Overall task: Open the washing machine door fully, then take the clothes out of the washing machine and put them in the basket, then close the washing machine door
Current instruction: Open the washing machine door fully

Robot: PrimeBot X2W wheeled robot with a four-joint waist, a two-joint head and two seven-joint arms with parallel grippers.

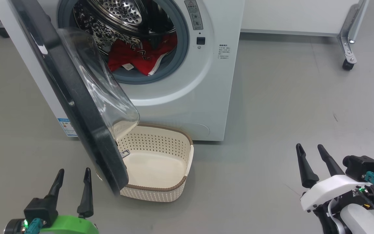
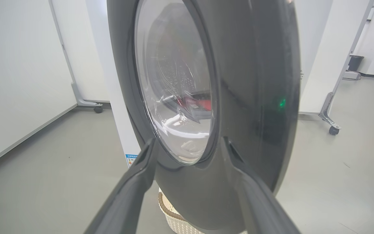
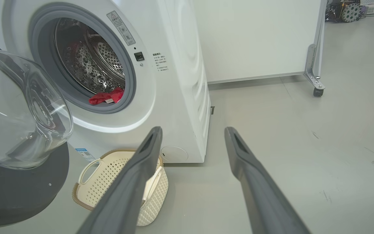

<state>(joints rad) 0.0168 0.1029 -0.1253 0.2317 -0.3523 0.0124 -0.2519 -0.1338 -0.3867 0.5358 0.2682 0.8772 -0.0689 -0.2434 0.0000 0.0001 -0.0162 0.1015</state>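
In the head view the white front-loading washing machine [image 1: 187, 97] stands at the upper left of the frame on a grey floor [image 1: 271, 97]. The washing machine door [image 1: 86, 130] is swung out towards the lower left, its clear glass bowl facing the drum. The red clothes [image 1: 138, 55] lie at the bottom of the open drum, just behind the grey seal. The cream perforated basket [image 1: 154, 195] sits on the floor right in front of the machine, below the drum mouth, with its left end hidden behind the door. The left gripper [image 1: 74, 170] is at the lower left, jaws wide, just beside the door's lower edge. The right gripper [image 1: 309, 145] is at the lower right, well apart from the machine, jaws wide and holding nothing. In the left wrist view the door's glossy black outer face is close ahead, red cloth showing dimly through its window. The wide jaws rise on either side of its lower part, and I cannot tell whether they touch it. In the right wrist view the clothes rest at the drum's lower lip at upper left, the basket lies at lower left behind one finger, and bare floor shows between the spread jaws.
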